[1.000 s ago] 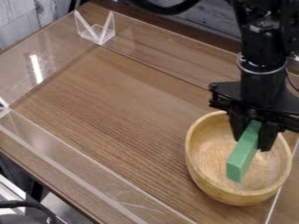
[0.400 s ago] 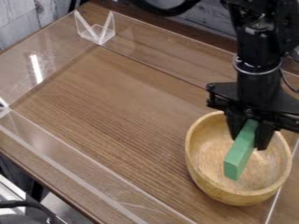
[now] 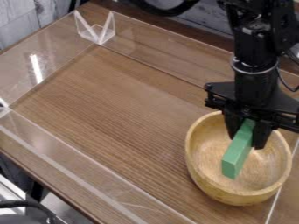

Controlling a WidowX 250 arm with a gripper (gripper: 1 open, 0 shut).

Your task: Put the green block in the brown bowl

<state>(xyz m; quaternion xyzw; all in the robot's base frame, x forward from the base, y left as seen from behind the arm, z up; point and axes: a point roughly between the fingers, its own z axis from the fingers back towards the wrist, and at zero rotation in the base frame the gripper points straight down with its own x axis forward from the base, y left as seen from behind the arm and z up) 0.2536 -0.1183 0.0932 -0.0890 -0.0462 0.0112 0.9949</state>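
Kept the tool [image 3: 250,124] clenched on the green block [image 3: 239,157], with its upper end between the fingertips. Held the block at a slant within the outline of the brown bowl [image 3: 194,166], upper end toward one o'clock, free lower end toward seven. Could not tell contact with the bowl's floor from a gap above it. Saw the bowl at four o'clock in the view, upright on the wooden table [image 3: 111,118], with pale wood inside and a thick round rim. Found the black arm [image 3: 258,66] coming down from between one and two o'clock, partly hiding the bowl's rim at about one. Noticed a small, clear, angular object [image 3: 97,29] at eleven o'clock, well apart from the bowl. Made out a dark cable [image 3: 26,205] between seven and eight o'clock, beyond the table's edge, and another black cable [image 3: 163,9] along the top, near twelve.
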